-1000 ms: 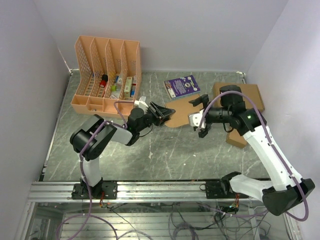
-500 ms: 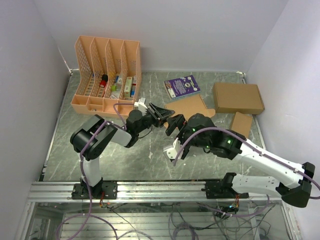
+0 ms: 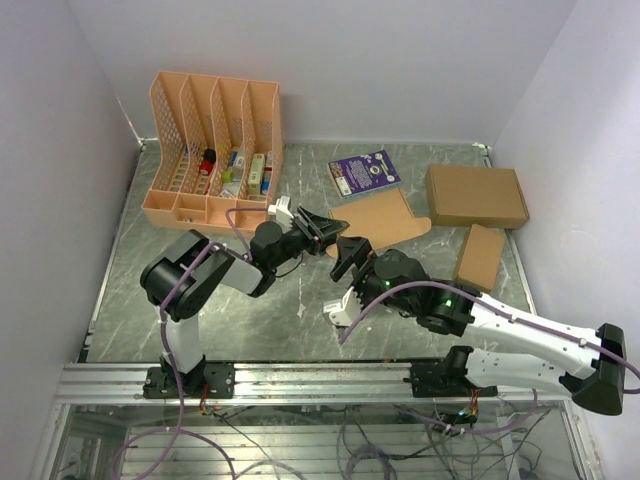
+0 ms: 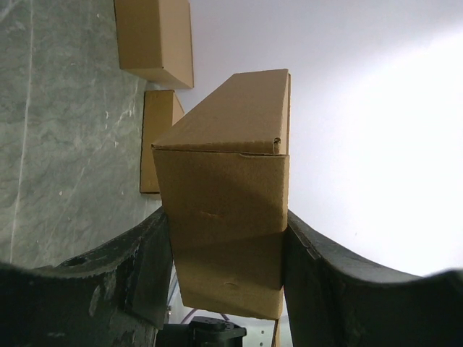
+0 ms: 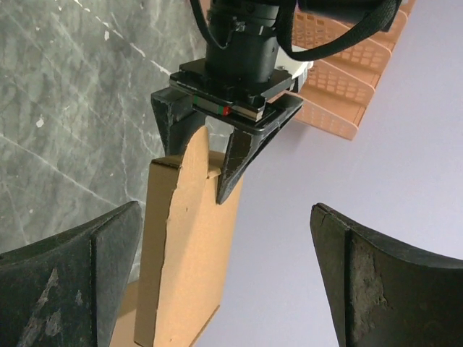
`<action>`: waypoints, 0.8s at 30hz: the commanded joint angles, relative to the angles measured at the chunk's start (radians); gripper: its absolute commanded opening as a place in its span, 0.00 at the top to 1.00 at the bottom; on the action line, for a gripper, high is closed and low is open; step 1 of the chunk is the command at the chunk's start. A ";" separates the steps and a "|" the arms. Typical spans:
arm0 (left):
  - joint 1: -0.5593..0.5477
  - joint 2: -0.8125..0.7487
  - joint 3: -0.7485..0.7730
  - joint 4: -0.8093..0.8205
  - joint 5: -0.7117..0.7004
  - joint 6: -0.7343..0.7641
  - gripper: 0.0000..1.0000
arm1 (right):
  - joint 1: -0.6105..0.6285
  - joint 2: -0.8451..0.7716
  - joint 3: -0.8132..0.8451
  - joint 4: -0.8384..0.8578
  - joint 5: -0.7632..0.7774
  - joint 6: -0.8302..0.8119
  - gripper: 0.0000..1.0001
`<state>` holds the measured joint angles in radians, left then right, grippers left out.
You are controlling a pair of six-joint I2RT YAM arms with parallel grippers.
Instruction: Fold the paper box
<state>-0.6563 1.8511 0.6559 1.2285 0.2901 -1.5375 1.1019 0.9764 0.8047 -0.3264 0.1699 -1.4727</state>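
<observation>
Brown paper box [image 4: 221, 144] gripped by left claw [image 4: 227, 217]; right claw [image 5: 226, 213] spread wide, facing it

Grey marbled tabletop [image 3: 270, 330]; plain pale lilac walls [image 3: 400, 70]

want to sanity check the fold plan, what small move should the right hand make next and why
Probably ease the right hand forward so it straddles the free end of the paper box. The left hand clamps the other end, and the right hand faces it wide open and empty.
</observation>
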 commanded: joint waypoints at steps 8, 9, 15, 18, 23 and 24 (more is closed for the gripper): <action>0.020 -0.040 -0.025 0.069 0.034 -0.029 0.46 | -0.036 -0.089 -0.094 0.099 0.077 0.000 0.00; 0.020 -0.042 -0.023 0.067 0.034 -0.031 0.46 | -0.046 -0.112 -0.130 0.122 0.077 -0.025 0.00; 0.021 -0.059 -0.023 0.061 0.045 -0.039 0.46 | -0.115 -0.145 -0.264 0.265 0.097 -0.088 0.00; 0.020 -0.069 -0.022 0.049 0.044 -0.033 0.46 | -0.178 -0.114 -0.289 0.349 0.089 -0.107 0.00; 0.020 -0.070 -0.028 0.062 0.043 -0.043 0.46 | -0.272 -0.041 -0.333 0.518 0.037 -0.148 0.00; 0.020 -0.070 -0.028 0.065 0.043 -0.046 0.46 | -0.278 -0.027 -0.339 0.550 0.033 -0.153 0.00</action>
<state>-0.6437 1.8080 0.6357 1.2316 0.3046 -1.5715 0.8646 0.9054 0.4973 0.0212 0.2298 -1.5883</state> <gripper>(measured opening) 0.629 0.994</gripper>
